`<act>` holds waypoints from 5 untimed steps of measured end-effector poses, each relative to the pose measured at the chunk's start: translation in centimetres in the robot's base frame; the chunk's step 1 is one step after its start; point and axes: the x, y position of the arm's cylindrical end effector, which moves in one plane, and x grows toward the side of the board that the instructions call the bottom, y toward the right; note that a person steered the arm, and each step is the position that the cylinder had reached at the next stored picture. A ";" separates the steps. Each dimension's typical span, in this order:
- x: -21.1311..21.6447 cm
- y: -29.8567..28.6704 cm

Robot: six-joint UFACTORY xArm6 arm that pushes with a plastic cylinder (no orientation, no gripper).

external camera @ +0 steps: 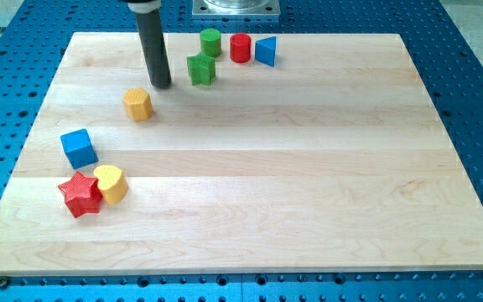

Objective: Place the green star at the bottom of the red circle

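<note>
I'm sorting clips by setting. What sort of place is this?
Probably a robotics lab bench: a wooden board lies on a blue perforated metal table, small coloured blocks like the green star and red circle are scattered on it, and my tip stands left of the star.

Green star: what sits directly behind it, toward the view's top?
Behind the green star stands a green cylinder, close by; whether they touch is unclear, and the star hides the cylinder's lower edge. The red cylinder is farther right. My tip is left of the star.
</note>
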 end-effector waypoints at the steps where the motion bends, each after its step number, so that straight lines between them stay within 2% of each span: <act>1: -0.5 3.4; 2: -0.5 4.9; 3: 1.3 2.5; 4: 2.4 5.5; 5: 1.1 6.1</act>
